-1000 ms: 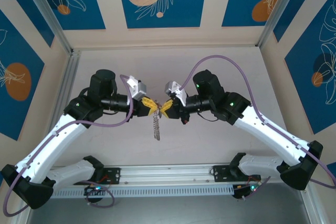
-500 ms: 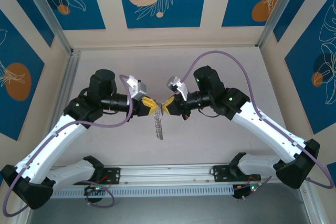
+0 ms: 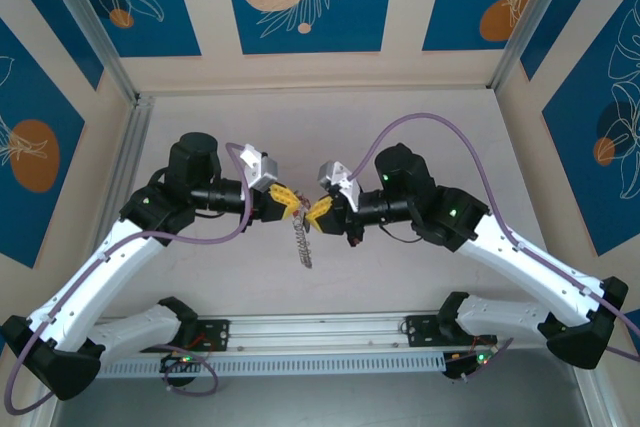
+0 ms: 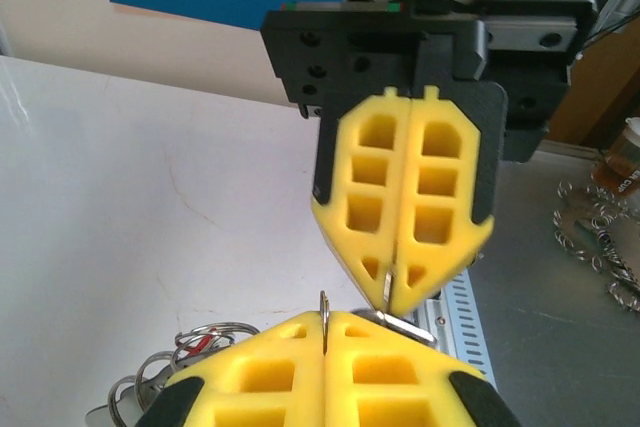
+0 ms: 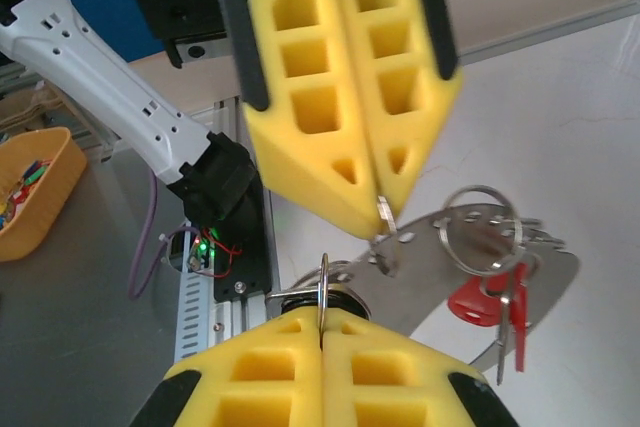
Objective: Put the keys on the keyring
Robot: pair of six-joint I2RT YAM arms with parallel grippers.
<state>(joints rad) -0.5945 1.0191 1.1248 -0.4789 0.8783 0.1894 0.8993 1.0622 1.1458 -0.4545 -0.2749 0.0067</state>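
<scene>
1. The worktop (image 3: 420, 127) is pale and bare at 12 o'clock; all the action sits about dead centre.
2. The left arm (image 3: 110, 267) reaches in from 9 o'clock and the right arm (image 3: 520, 257) from 3 o'clock, so the two wrists point at each other.
3. The left tool (image 3: 292, 203) and right tool (image 3: 316, 213) sit nose to nose, yellow tips nearly touching, both held up off the worktop.
4. The left tool is clenched. In its own wrist view a thin wire loop of the keyring (image 4: 324, 309) sticks up edge-on between the pressed-together pads.
5. The right tool is clenched too, with a thin loop (image 5: 323, 282) pinched the same way. I can't tell exactly which loop of the bunch each one has.
6. From above, the keyring (image 3: 303, 243) dangles from the two tips toward 6 o'clock as a silvery, jangly strand.
7. A yellow basket (image 5: 30, 182) sits at 9 o'clock in the right wrist view, off the worktop.
8. A small round ring (image 5: 482, 230) hangs at 3 o'clock of the tips in that same view.
9. Under that ring, at 4 o'clock, hang what look like the keys (image 5: 478, 303): one with a red head and one slim silver blade.
</scene>
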